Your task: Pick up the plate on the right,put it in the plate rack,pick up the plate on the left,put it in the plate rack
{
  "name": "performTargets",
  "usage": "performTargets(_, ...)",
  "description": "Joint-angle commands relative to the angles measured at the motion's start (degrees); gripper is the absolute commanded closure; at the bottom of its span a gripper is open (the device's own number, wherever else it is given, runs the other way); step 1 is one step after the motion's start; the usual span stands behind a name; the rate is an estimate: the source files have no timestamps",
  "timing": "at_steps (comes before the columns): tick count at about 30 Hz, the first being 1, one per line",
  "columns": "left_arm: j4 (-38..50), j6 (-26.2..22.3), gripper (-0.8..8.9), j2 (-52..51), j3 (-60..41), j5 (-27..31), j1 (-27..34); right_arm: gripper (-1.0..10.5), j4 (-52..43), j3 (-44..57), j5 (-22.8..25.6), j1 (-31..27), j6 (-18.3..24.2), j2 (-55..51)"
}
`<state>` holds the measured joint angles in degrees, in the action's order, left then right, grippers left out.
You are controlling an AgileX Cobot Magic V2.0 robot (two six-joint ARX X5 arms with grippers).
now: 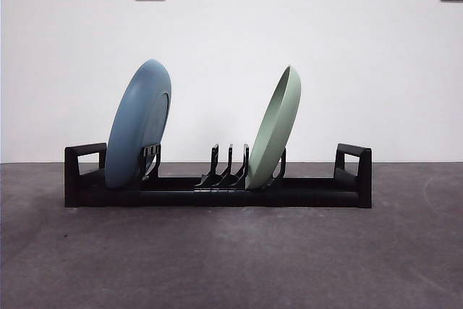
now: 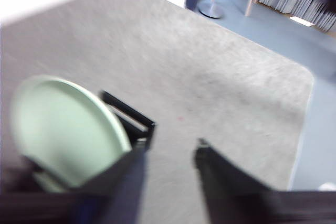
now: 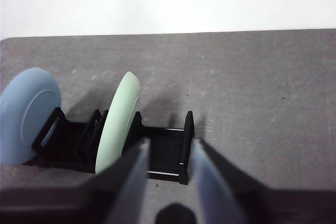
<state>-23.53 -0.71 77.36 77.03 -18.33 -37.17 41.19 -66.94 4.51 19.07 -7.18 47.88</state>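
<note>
Grey table and white wall: both plates stand tilted in the plate rack [image 1: 217, 186].

From the front we see the blue plate [image 1: 139, 124] near the rack's 9 o'clock end and the green plate [image 1: 275, 129] just past centre toward 3 o'clock, but no arm. Only our wrist views show the grippers: the left gripper [image 2: 170, 153], blurred, is above the table beside the green plate, jaws apart and empty; the right gripper [image 3: 168, 153] hangs over the rack's end handle, jaws parted, holding nothing.
</note>
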Motion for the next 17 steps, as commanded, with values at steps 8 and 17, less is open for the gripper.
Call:
performTargets(8, -13.31, -10.49, 8.21, -13.64, 0.13, 15.34, 2.69, 9.6, -2.14, 1.05, -0.02, 0.13, 5.29, -1.20)
performTargets(17, -10.49, -11.06, 8.21, -25.11, -12.44, 15.30, 9.99, 9.6, -10.84, 12.70, -0.02, 0.13, 5.11, -8.22)
